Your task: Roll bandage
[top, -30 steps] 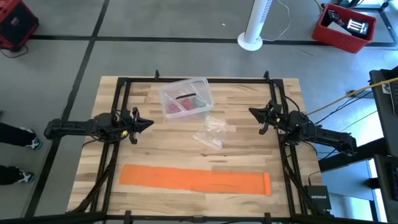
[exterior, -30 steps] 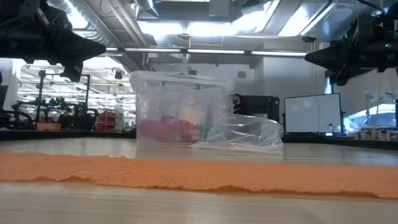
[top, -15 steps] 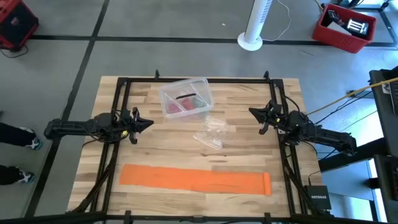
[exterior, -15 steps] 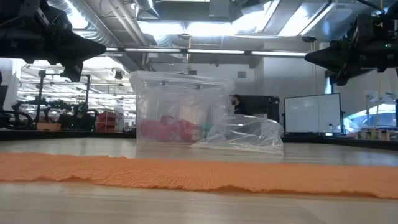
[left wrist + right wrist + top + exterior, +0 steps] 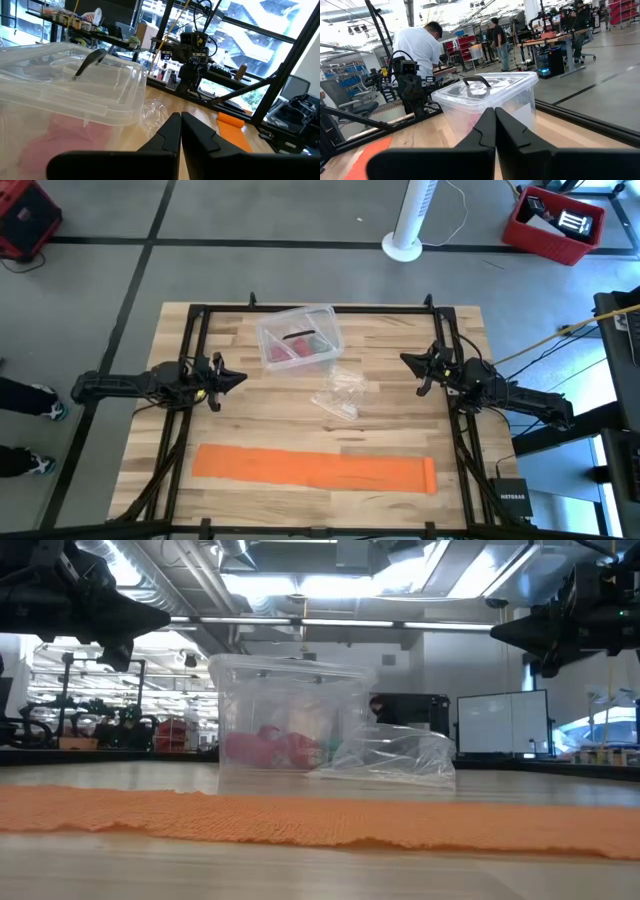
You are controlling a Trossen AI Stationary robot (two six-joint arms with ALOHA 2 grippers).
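The bright orange bandage (image 5: 312, 469) lies flat as a long band along the table's near edge; it spans the low view (image 5: 320, 820), and its ends show in the wrist views (image 5: 232, 127) (image 5: 367, 155). A small rolled bit (image 5: 430, 474) sits at its right end. My left gripper (image 5: 240, 378) is shut and empty, raised above the table's left side. My right gripper (image 5: 405, 360) is shut and empty, raised above the right side. Both are well behind the bandage.
A clear plastic box (image 5: 298, 336) with red and green contents stands at the far middle. A crumpled clear plastic wrapper (image 5: 340, 393) lies in front of it. A dark frame (image 5: 190, 330) runs around the tabletop. People stand in the room beyond (image 5: 422, 47).
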